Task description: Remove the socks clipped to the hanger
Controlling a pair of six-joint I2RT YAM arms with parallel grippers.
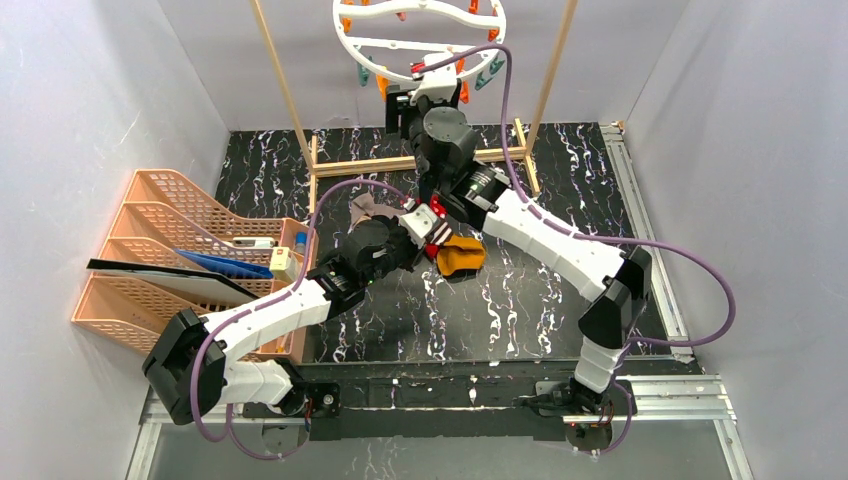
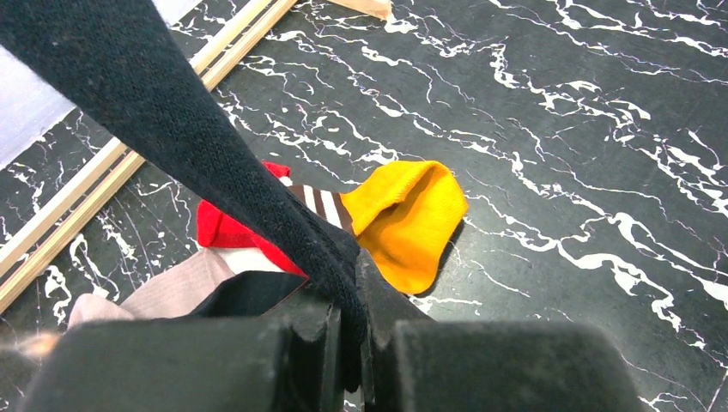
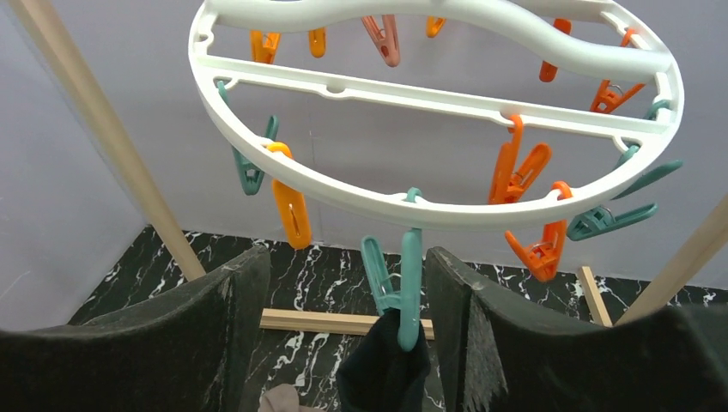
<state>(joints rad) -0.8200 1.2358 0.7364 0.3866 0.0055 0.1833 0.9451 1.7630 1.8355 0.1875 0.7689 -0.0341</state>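
Note:
The white hanger ring (image 1: 420,45) hangs at the back; it also shows in the right wrist view (image 3: 429,202) with orange and teal clothespins. A black sock (image 3: 382,369) is clipped in a teal clothespin (image 3: 410,275). My right gripper (image 3: 348,257) is open, with its fingers on either side of that pin; in the top view it (image 1: 430,85) sits just under the ring. My left gripper (image 2: 348,287) is shut on the lower end of the black sock (image 2: 172,112), which stretches up taut. Below it lie a mustard sock (image 2: 408,223), a red striped sock (image 2: 227,230) and a grey-beige sock (image 2: 167,292).
The wooden rack frame (image 1: 410,160) stands on the black marble mat (image 1: 520,310), its posts rising either side of the ring. Orange file trays (image 1: 170,250) with papers stand at the left. Grey walls close in on both sides.

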